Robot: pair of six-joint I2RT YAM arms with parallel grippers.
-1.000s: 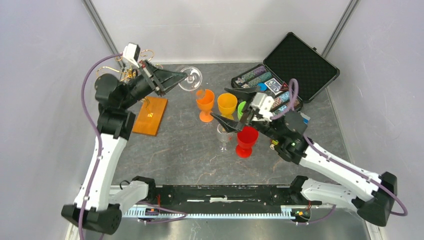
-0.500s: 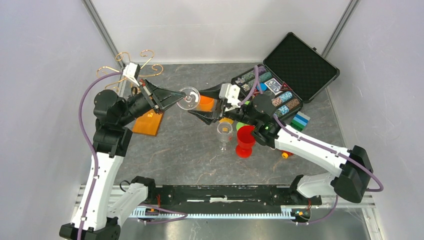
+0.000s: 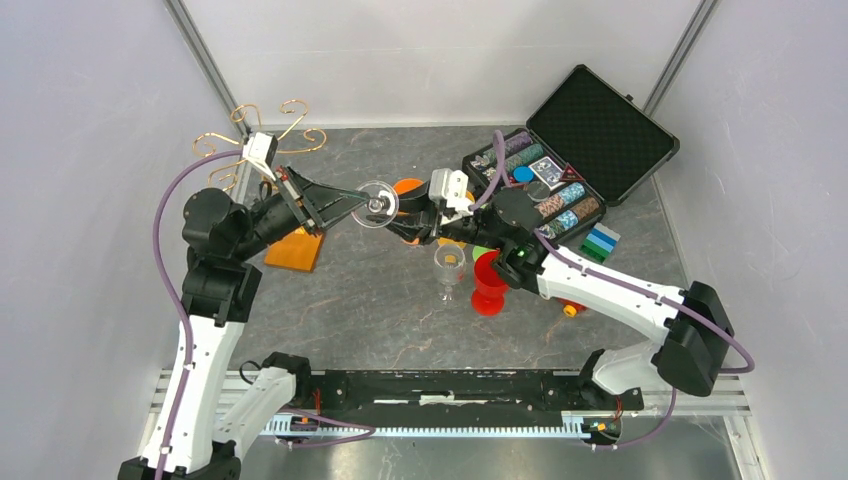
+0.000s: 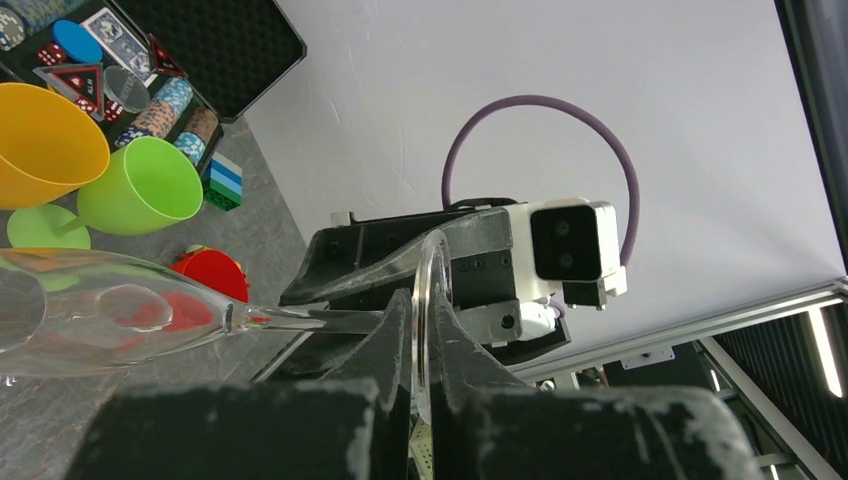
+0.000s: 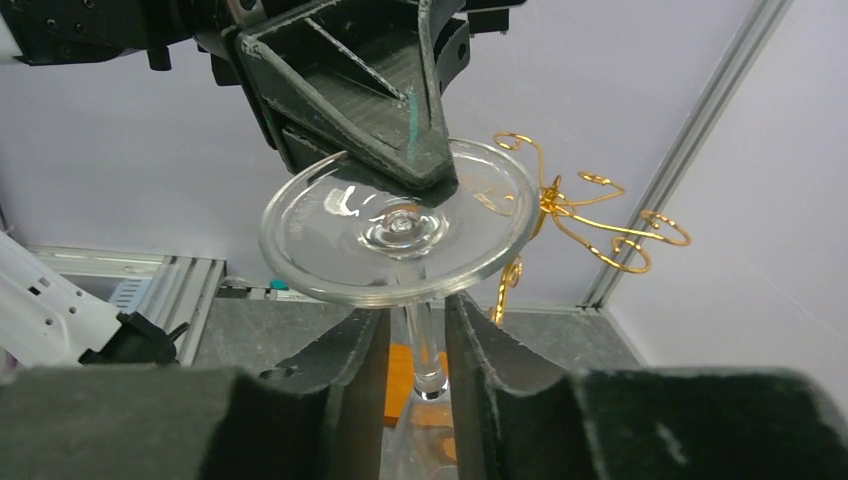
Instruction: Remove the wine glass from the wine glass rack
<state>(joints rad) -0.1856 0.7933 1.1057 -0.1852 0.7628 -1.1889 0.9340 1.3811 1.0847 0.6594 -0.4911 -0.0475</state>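
Note:
The clear wine glass [image 3: 377, 203] hangs upside down in the air, away from the wine glass rack [image 3: 272, 137]. The rack is gold wire scrolls on an orange wooden base [image 3: 298, 250]. My left gripper [image 3: 358, 206] is shut on the rim of the glass's round foot [image 4: 424, 290], and the bowl [image 4: 95, 312] points away to the left in the left wrist view. My right gripper [image 5: 415, 325] faces it, jaws narrowly apart on either side of the stem [image 5: 424, 345], just behind the foot [image 5: 400, 232]. A thin gap shows on each side of the stem.
A red goblet [image 3: 492, 278] and a second clear glass [image 3: 449, 266] stand on the table under the right arm. An orange cup [image 3: 408, 187], a yellow one [image 4: 45, 140] and a green one [image 4: 145, 185] are nearby. An open black case [image 3: 590, 130] of chips sits at the back right.
The left arm moved the glass only a little. The right arm swung left to meet it, and its jaws narrowed around the stem.

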